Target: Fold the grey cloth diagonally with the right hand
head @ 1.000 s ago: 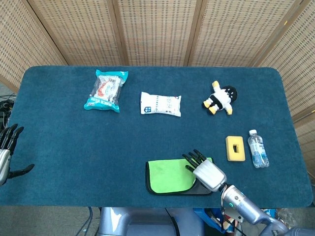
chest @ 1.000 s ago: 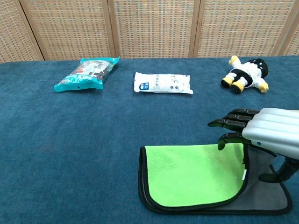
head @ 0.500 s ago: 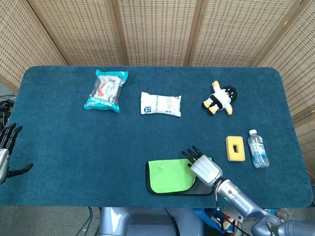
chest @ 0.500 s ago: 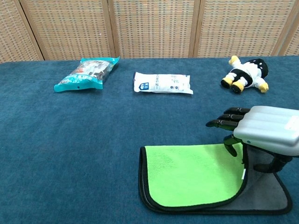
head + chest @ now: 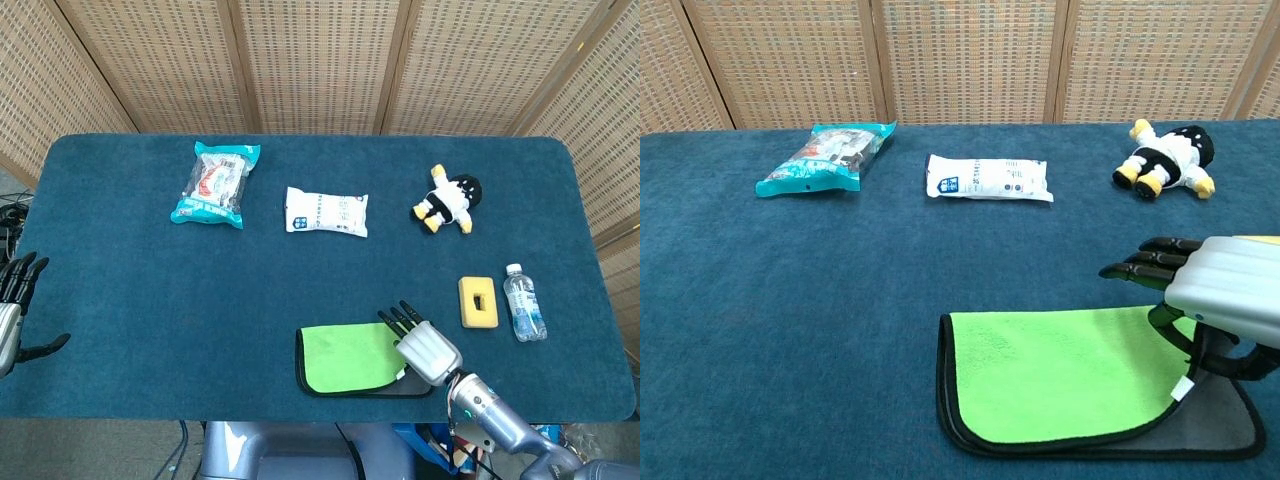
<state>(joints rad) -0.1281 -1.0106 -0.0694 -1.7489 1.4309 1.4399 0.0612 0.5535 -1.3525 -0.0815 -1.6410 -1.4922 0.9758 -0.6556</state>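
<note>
The cloth (image 5: 345,358) lies near the table's front edge, folded so its bright green side (image 5: 1060,375) faces up. Its grey layer (image 5: 1225,425) shows only at the lower right corner. My right hand (image 5: 428,347) sits at the cloth's right edge. In the chest view my right hand (image 5: 1225,290) has its fingers stretched out to the left, with the thumb curled underneath. It appears to pinch the green flap's right edge just above a small white tag (image 5: 1183,388). My left hand (image 5: 15,310) hangs off the table's far left, fingers apart and holding nothing.
A teal snack bag (image 5: 215,183) and a white packet (image 5: 326,211) lie at the back. A plush toy (image 5: 447,200) is at the back right. A yellow sponge (image 5: 478,301) and a small water bottle (image 5: 523,302) sit just right of my right hand.
My right hand has shifted to the right. The green flap's right edge went with it and now covers more of the grey layer. The left hand barely moved.
</note>
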